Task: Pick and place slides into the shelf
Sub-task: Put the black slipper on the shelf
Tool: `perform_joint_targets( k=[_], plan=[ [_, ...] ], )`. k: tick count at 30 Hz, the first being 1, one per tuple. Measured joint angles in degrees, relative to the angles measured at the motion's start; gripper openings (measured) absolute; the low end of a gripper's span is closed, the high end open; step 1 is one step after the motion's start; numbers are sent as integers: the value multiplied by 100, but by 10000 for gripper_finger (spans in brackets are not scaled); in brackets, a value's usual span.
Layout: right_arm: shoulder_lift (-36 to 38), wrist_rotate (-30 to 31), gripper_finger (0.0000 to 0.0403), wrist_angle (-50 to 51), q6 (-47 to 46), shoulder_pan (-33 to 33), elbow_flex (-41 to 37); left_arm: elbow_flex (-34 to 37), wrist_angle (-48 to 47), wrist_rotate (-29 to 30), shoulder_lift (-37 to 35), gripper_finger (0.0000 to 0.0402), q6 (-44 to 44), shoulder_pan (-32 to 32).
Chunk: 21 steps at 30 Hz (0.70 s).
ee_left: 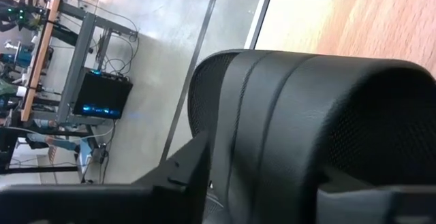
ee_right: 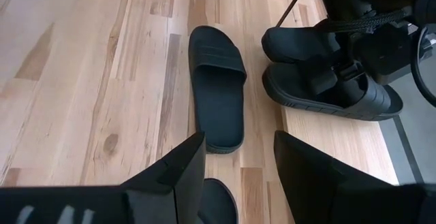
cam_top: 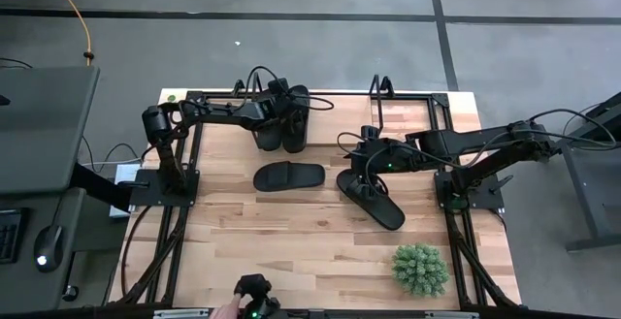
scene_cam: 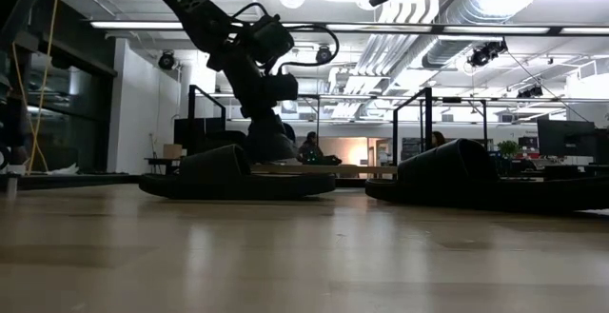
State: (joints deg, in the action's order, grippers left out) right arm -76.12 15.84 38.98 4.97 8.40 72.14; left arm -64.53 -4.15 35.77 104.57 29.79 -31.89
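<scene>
Four black slides show. Two stand side by side on the shelf (cam_top: 408,101) at the table's far edge: one slide (cam_top: 269,127) and its neighbour (cam_top: 297,120). My left gripper (cam_top: 281,113) is over this pair, shut on a slide that fills the left wrist view (ee_left: 306,115). A third slide (cam_top: 288,176) lies flat at the table's middle. The fourth slide (cam_top: 372,201) lies slantwise to the right. My right gripper (cam_top: 373,164) hovers open over its far end; that end (ee_right: 218,202) shows between its fingers, not plainly touched. My left gripper pinches a slide by its wide strap (ee_left: 272,108), one finger (ee_left: 180,176) on each side of it. It comes from the table's left, slanting down. In the right wrist view, the slide (ee_right: 334,91) looks to sit with its sole on the shelf board beside the other one.
A small green plant (cam_top: 420,268) stands near the table's near right corner. The shelf's black tube uprights (cam_top: 378,91) rise at the far edge. Arm bases sit at the left (cam_top: 160,178) and right (cam_top: 471,188) table sides. A person's hand (cam_top: 228,309) shows at the near edge.
</scene>
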Motion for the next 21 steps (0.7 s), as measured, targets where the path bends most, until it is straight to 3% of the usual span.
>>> perform_joint_targets(
  k=[7, 21],
  plan=[
    [0, 1, 165, -2, 0, 0, 0, 0, 14, 7, 0, 173, -3, 2],
    [0, 0, 165, 0, -1, 0, 0, 0, 25, -381, 0, 224, -8, 6]
  ],
)
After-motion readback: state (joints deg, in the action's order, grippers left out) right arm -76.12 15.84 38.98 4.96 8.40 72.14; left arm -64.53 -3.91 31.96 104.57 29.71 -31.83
